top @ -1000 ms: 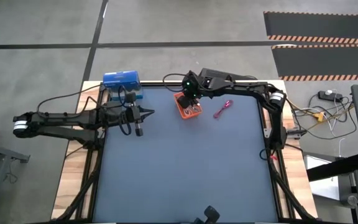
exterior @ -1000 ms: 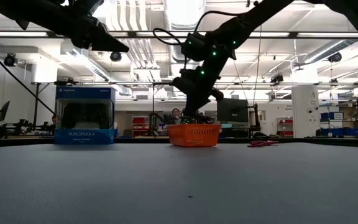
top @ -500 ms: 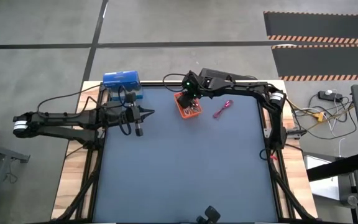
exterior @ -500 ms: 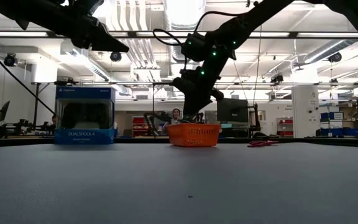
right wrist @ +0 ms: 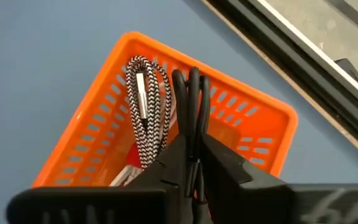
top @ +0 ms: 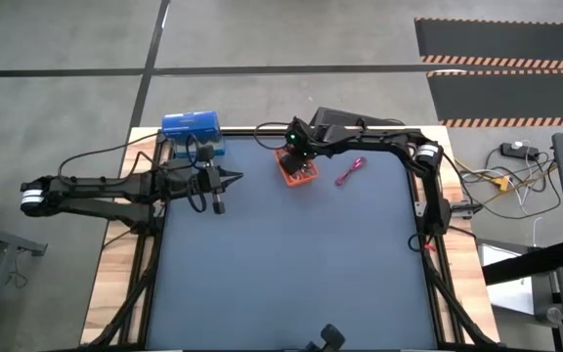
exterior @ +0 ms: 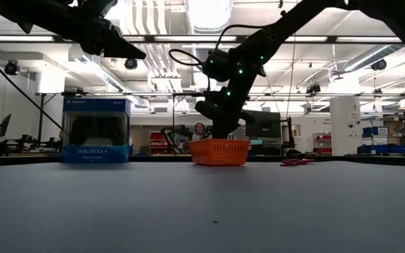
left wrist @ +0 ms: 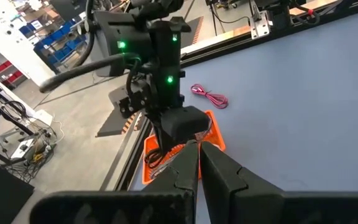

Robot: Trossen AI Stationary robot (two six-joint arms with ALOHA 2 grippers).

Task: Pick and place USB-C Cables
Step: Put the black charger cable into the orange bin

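Note:
My right gripper (right wrist: 192, 148) hangs over the small orange tray (top: 299, 169) near the table's far edge, shut on the black USB-C cable (right wrist: 191, 93). The silver-grey braided cable (right wrist: 145, 109) lies inside the tray (right wrist: 166, 53). The magenta-pink cable (top: 350, 171) lies flat on the blue mat to the tray's right and also shows in the left wrist view (left wrist: 209, 97). The white cable lies in the tray too. My left gripper (top: 233, 178) is shut and empty, raised above the mat left of the tray. My right gripper pinches the bundled black cable between its two fingers, near one end of the bundle (right wrist: 193, 134). The fingers come from above, pointing down into the tray (exterior: 220, 152). The looped strands run on past the fingertips, over the tray's floor; whether they rest on it I cannot tell.
A blue box (top: 192, 127) stands at the far left of the mat, behind my left arm. The wide blue mat (top: 291, 264) stretches toward the near edge. Black arm wires trail along the wooden borders (top: 115, 244). A person sits in the room beyond the table (exterior: 200, 131).
My right gripper has come down over the orange tray and its wrist has tipped, bringing the black cable lower into the tray. It has stayed shut on the cable. My left arm has kept still.

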